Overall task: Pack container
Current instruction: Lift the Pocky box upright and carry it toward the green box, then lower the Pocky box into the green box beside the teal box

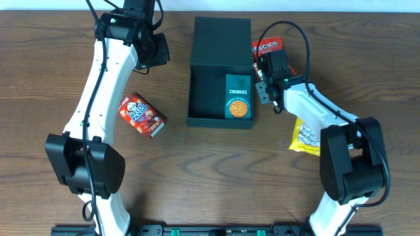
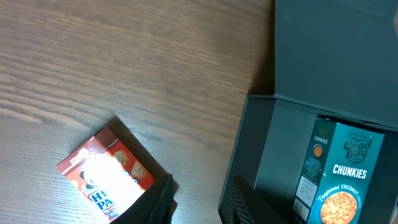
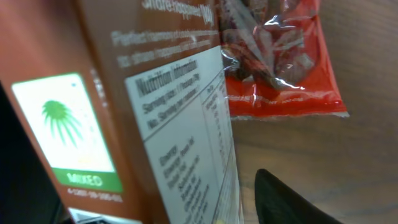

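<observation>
The dark box (image 1: 220, 122) sat open in the middle of the tabletop (image 1: 197, 177), a cookie carton (image 1: 238, 97) inside. The left hand (image 2: 200, 196) hung released and empty. The right hand (image 1: 266, 85) was just beside the box, a brown carton (image 3: 155, 124) close by its fingers; whether it was grasping it, I couldn't tell.

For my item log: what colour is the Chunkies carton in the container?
The Chunkies carton is teal; best in left wrist view.
</observation>
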